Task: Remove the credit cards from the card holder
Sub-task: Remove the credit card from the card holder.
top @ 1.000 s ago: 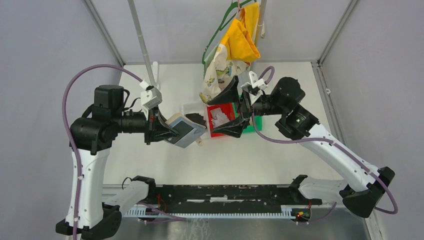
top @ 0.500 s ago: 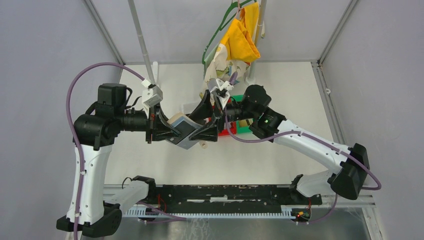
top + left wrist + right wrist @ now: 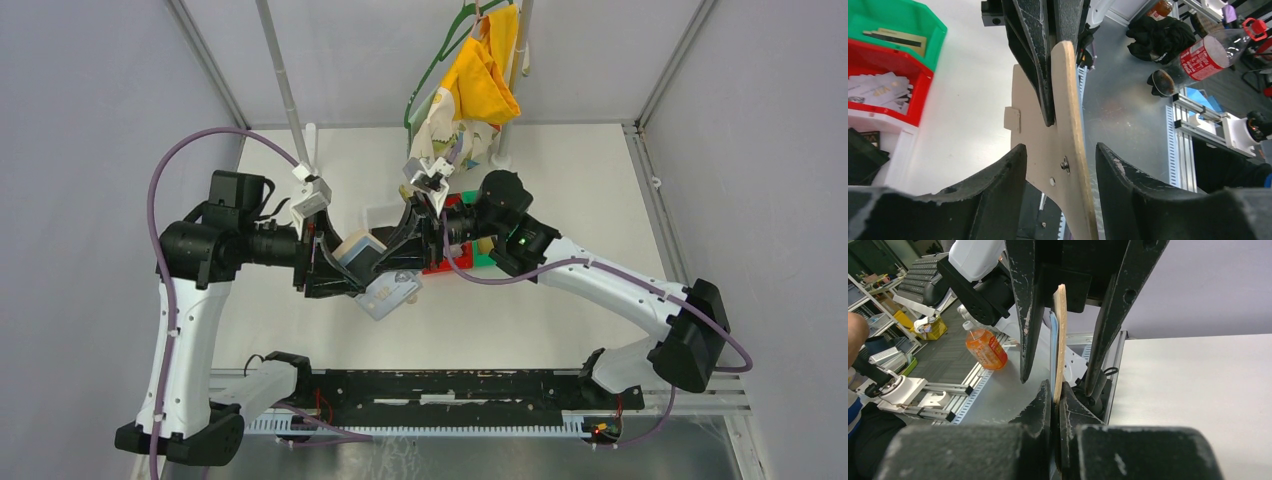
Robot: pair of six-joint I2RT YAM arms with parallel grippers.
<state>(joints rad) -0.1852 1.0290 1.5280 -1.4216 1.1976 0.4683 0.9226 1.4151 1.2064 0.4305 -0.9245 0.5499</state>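
Tan leather-like folding card holder (image 3: 1064, 100) hangs above the white tabletop (image 3: 520, 310), right end effector (image 3: 1055, 395) clamped on its edge, left end effector (image 3: 1060, 150) spread around it. Steadying step, I'd say; next, left closes on the holder again and right lets go.

Lower end of card holder (image 3: 1068, 110) beyond left wrist view's edge

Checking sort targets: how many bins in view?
3, stacked along the left wrist view's left edge: green bin at top, red bin below it, white bin lowest. Others may be hidden.
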